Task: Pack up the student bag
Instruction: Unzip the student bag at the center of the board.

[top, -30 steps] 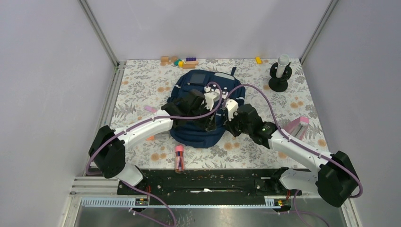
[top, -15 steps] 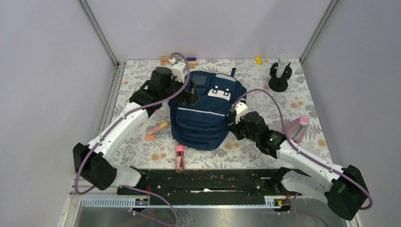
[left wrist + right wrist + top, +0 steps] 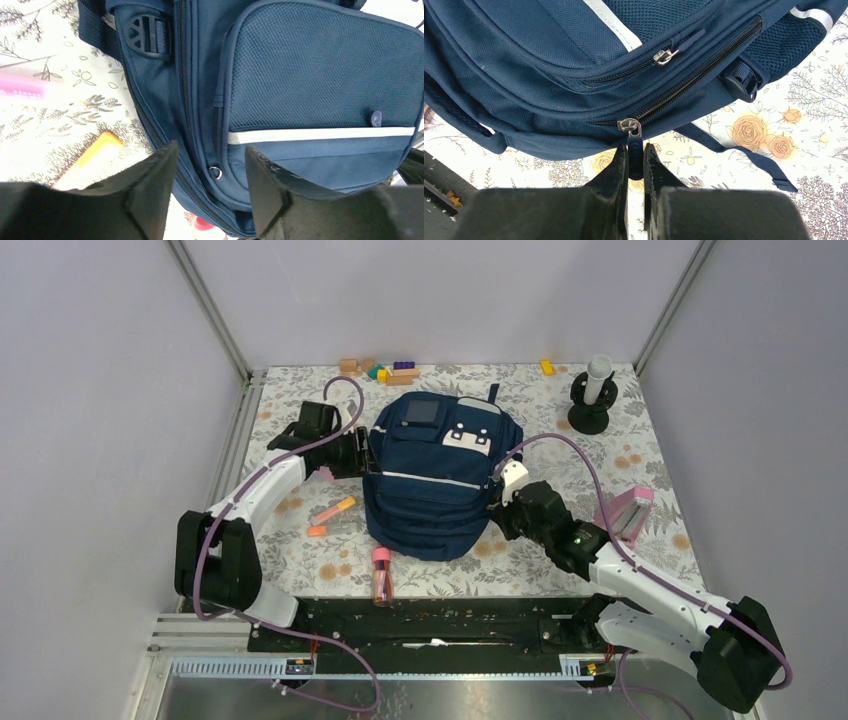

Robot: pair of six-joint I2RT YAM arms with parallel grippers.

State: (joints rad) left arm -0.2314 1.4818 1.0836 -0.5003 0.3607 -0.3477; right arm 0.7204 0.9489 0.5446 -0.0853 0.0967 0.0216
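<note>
Presently, bag point(image 3: 432, 475) lies central on the table point(image 3: 620, 455); right gripper point(image 3: 636, 150) pinches the zip pull point(image 3: 635, 165) at its 4 o'clock, left gripper point(image 3: 210, 165) gapes empty at 9 o'clock, so the pull should be drawn along the track point(image 3: 704, 69) while the left braces the fabric.

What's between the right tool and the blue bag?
Only the bag's zipper pull, pinched in the right tool; the right wrist view shows it.
</note>
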